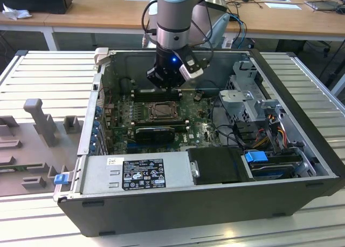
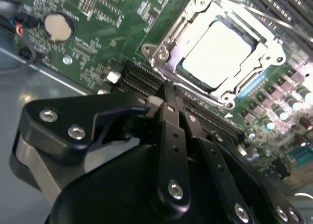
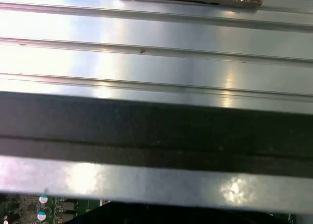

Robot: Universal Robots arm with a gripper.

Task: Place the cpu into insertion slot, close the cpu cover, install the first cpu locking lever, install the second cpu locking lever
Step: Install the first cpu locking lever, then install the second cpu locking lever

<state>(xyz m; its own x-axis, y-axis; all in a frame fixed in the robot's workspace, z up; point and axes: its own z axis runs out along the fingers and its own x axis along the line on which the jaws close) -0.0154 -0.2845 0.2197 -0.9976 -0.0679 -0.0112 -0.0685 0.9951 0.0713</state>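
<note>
The cpu (image 2: pixel 220 48), pale and silvery, lies in the insertion slot (image 1: pixel 161 111) on the green motherboard (image 2: pixel 98 33). The cpu cover (image 2: pixel 168 43), a grey metal frame, lies flat around the chip. My gripper (image 1: pixel 164 84) hangs a little above the board, just behind the socket over the long black memory slots (image 2: pixel 142 77). In the second wrist view its black fingers (image 2: pixel 172 121) run side by side and meet at the tips, with nothing between them. I cannot tell how the locking levers stand.
The board sits deep inside an open computer case (image 1: pixel 302 96) with tall metal walls. A power supply (image 1: pixel 135 174) lies at the front, with a drive cage and cables (image 1: pixel 253 107) on the exterior view's right. Ribbed metal table (image 3: pixel 156 33) surrounds the case.
</note>
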